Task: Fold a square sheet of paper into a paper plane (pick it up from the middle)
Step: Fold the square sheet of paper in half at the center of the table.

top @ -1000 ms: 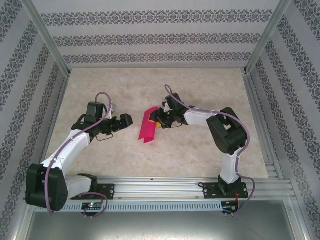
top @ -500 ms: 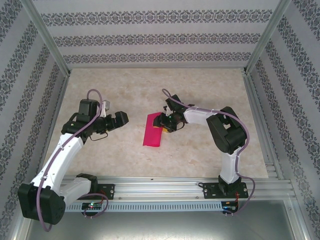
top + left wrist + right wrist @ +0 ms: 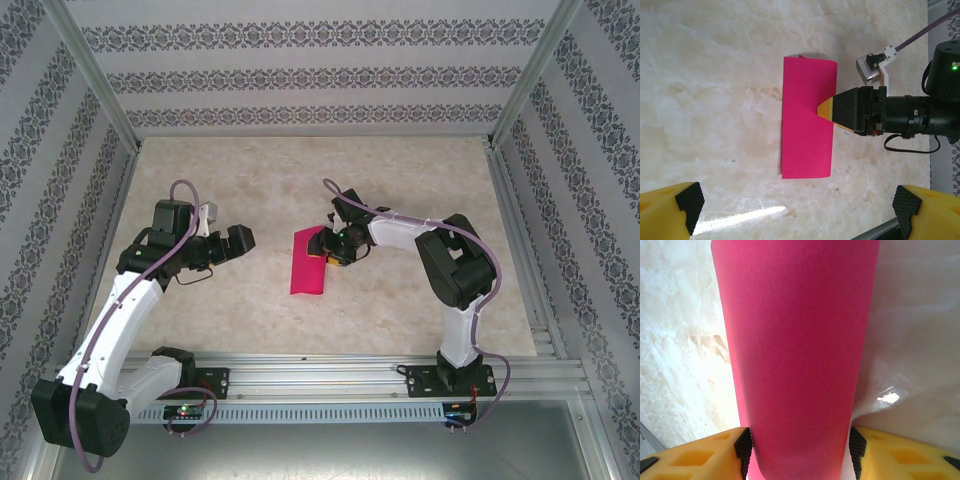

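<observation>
The square sheet of paper, doubled over into a long magenta strip, lies flat near the middle of the marbled table. At its right edge we see the right gripper, yellow fingertips either side of the strip. Whether they pinch it or merely flank it, we cannot tell. Well to the left, the left gripper hangs above the table, jaws spread wide and empty.

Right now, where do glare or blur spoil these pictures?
Left wrist view: a white glare streak lies on the pale marble-patterned tabletop; the thin magenta-pink folded paper is sharp. Right wrist view: the paper is very close and soft, with a small gleam on the shadowed tabletop beside it.
</observation>
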Robot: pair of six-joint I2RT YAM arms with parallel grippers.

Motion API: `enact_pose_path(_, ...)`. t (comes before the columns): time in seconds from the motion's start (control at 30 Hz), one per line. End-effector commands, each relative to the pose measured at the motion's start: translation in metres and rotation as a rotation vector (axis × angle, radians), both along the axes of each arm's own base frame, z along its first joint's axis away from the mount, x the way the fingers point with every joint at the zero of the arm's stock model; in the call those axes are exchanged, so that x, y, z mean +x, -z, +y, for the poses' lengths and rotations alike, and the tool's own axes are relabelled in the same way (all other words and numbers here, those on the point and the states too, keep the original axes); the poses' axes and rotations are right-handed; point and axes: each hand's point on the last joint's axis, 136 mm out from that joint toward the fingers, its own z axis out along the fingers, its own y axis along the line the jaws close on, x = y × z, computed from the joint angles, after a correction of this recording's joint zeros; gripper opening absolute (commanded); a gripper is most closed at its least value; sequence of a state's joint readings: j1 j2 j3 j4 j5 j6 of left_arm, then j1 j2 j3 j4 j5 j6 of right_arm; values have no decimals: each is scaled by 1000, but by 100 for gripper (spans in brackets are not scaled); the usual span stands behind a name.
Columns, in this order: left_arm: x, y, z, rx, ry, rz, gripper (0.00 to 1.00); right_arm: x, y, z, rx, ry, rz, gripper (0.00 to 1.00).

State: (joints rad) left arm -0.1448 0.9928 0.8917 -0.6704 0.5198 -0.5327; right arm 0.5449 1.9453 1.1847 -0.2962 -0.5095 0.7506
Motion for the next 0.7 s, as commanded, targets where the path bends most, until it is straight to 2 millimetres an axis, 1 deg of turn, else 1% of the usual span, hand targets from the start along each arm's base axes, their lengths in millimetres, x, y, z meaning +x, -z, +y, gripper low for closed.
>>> enact_pose_path(0.0, -12, 4, -3, -25, -5, 25, 100, -9, 1, -11, -26, -14, 21, 57)
enact_pose_path(0.07, -14, 4, -3, -31, -15, 23, 100, -10, -1, -10, -13, -25, 7, 58)
enact_pose_path(0.2, -15, -2, -2, -41, -25, 14, 100, -8, 1, -8, 4, -37, 7, 59)
enact_pose_path(0.27, -17, -6, -2, -41, -20, 9, 100, -7, 3, -10, -5, -33, -1, 59)
enact_pose_path(0.4, -20, -3, -6, -63, 0, 8, 100, -7, 3, -17, -35, -29, -10, 63)
enact_pose_path(0.5, -20, 2, -12, -101, 11, 19, 100, -4, -2, -22, -39, 3, -12, 63)
enact_pose_path(0.63, -19, 4, -16, -132, 23, 16, 100, -1, -21, -24, -8, 68, -47, 63)
enact_pose_path(0.67, -19, 5, -17, -139, 25, 14, 100, 2, -23, -29, -27, 96, -61, 63)
